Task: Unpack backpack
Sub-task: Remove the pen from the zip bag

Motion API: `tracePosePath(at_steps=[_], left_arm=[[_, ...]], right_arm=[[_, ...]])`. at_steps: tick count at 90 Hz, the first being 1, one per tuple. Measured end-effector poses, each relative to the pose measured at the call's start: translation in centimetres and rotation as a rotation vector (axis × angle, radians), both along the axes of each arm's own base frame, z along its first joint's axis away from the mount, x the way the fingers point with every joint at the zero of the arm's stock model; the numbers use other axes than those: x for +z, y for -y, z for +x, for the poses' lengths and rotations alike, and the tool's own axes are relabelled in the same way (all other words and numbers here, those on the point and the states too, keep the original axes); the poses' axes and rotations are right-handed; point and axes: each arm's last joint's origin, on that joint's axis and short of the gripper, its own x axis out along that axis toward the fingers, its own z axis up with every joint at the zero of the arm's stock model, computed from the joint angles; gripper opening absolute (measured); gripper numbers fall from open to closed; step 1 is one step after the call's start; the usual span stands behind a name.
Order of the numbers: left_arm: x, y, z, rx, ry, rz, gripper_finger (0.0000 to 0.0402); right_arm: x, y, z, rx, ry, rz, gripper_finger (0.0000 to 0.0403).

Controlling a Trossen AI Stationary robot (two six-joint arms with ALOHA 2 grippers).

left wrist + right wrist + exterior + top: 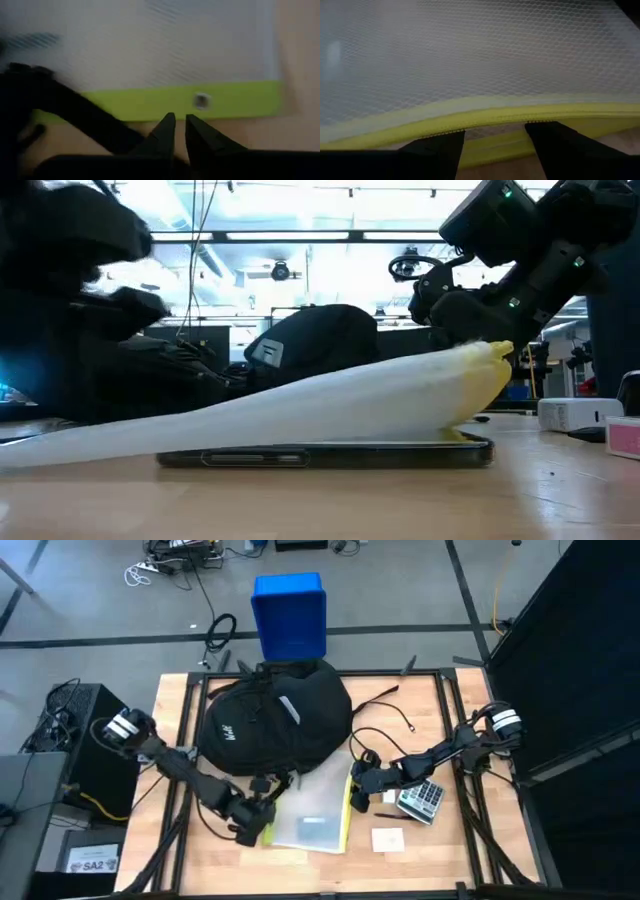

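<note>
The black backpack (pixel 270 720) lies at the table's far middle, its straps (pixel 268 783) trailing toward the near edge. In front of it lies a translucent mesh pouch (pixel 312 810) with a yellow-green border. My right gripper (pixel 357 783) stands open at the pouch's right edge. That edge (pixel 490 370) is raised above the table and over a flat dark slab (pixel 330 453). My left gripper (pixel 262 828) is slightly open just short of the pouch's left border (pixel 165 102), which bears a snap button (pixel 201 100). A black strap (pixel 75 112) lies beside it. My right gripper meets the pouch's yellow-green zip edge (pixel 495 120). Its two open fingers (pixel 437 147) stand apart along that edge, coming level from the table's right. Whether they bear the edge I cannot tell. The edge is raised and the pouch slopes down to the table at its other end (pixel 60 445).
A calculator (pixel 423 800) and a small white card (pixel 388 838) lie right of the pouch. A thin black cable (pixel 385 730) curls beside the backpack. A blue box (pixel 290 615) stands on the floor beyond the far edge.
</note>
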Motion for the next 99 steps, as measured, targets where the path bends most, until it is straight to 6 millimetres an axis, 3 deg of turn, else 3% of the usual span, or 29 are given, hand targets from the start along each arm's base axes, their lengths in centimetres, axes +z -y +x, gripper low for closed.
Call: tracePosePath(at_steps=[22, 40, 61, 76, 99], left_arm=[[-0.2, 1.2, -1.5, -0.025, -0.026, 0.053, 0.0021], [-1.6, 1.0, -1.4, -0.085, 0.04, 0.265, 0.0021], [-3.0, 1.4, -1.0, -0.134, 0.038, 0.314, 0.0028], [-2.9, 2.1, -0.6, -0.238, 0.109, 0.329, 0.0065], [-3.0, 2.2, -0.3, -0.254, 0.149, 0.412, 0.0161]], right_arm=[[0.0, 0.0, 0.0, 0.001, 0.0, 0.001, 0.0206], [0.0, 0.0, 0.0, -0.001, 0.0, 0.004, 0.0199], [0.0, 0.1, 0.0, -0.004, 0.001, 0.007, 0.0195], [0.0, 0.1, 0.0, -0.004, 0.0, 0.006, 0.0204], [0.0, 0.1, 0.0, -0.005, 0.0, 0.006, 0.0208]])
